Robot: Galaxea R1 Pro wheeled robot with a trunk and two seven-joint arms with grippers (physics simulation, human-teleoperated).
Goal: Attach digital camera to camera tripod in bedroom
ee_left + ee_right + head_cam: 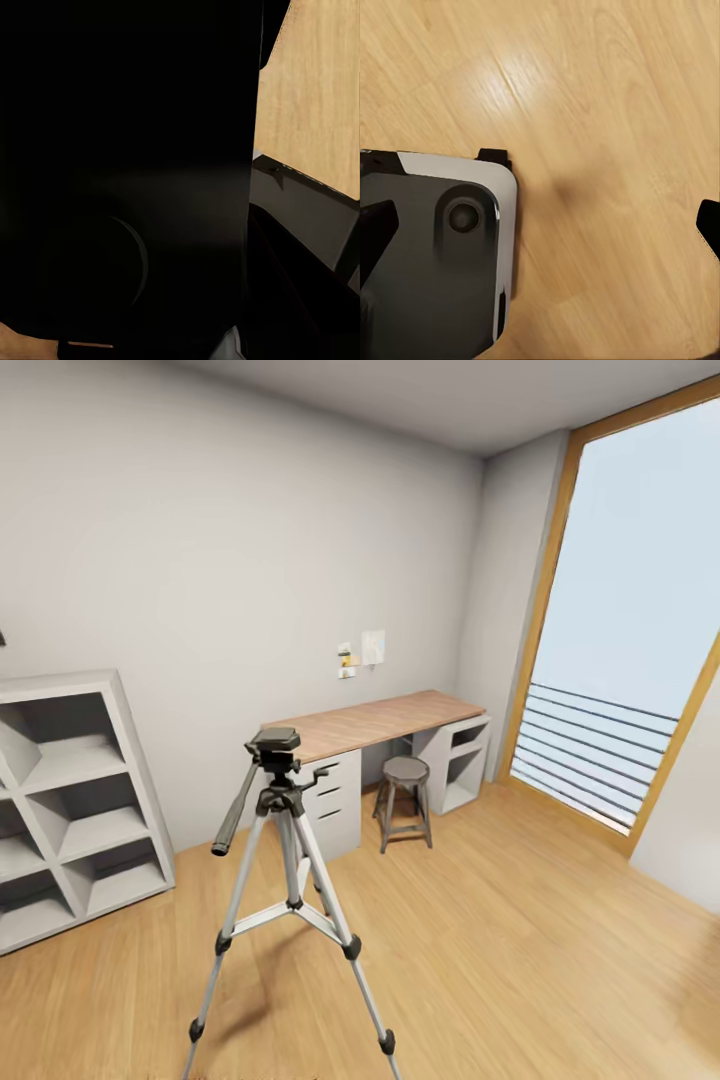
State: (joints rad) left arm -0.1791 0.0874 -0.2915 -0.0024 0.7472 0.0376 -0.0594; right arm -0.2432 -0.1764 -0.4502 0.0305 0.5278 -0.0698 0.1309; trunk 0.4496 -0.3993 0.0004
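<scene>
I am facing the camera tripod [285, 840], its bare head awaiting the camera; right gripper [540, 225] fingers are hanging spread, left gripper's state I cannot tell.

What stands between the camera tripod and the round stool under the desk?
In the head view, nothing stands between the camera tripod and the stool, with bare wood floor around.

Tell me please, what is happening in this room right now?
The robot faces the camera tripod, which stands on the wood floor with nothing mounted on its head. Behind it are a desk, a round stool and a grey shelf unit. The left wrist view is mostly blocked by something black very close to it; whether that hand holds anything is unclear.
</scene>
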